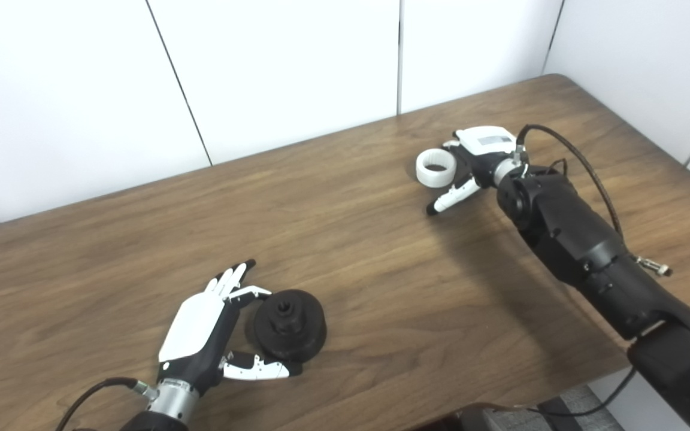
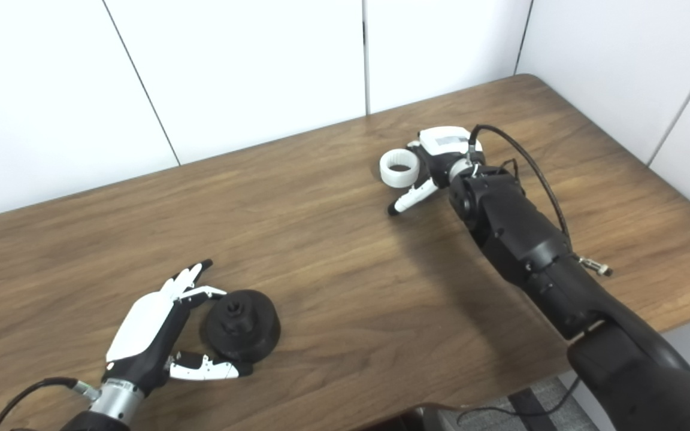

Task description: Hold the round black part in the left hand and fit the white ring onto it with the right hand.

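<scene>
While the left hand cupped the black part near the counter's front edge, fingers spread, the right hand touched the ring far back, grip unclear; bare wood between.

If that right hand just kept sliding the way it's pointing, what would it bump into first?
The white ring. It sits directly ahead of the right hand, whose fingers are spread open beside it, apparently very close. Whether they already touch is unclear.
</scene>
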